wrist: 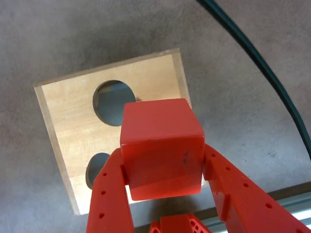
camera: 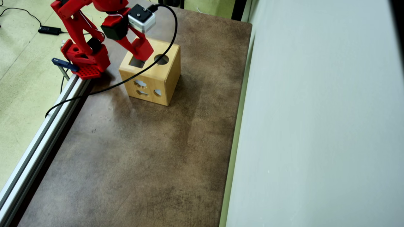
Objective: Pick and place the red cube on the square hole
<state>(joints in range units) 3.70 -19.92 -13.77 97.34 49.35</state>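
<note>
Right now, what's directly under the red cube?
The red cube, clamped in the gripper, hangs over the wooden box. The overhead view shows the square hole beneath; in the wrist view the cube covers it, leaving the round hole visible.

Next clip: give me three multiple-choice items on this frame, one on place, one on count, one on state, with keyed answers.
1. Where is the red cube?
A. On the mat
B. Held above the box
C. Inside the box

2. How many cutouts show on the box's front side face in the overhead view?
A. One
B. Three
C. Six

3. The pincer is:
A. Open, empty
B. Shut on the cube
C. Out of view

Answers: 1 B, the wrist view shows the cube over the box top; 2 B, three pale shapes show on that face; 3 B, both fingers press the cube's sides.
</note>
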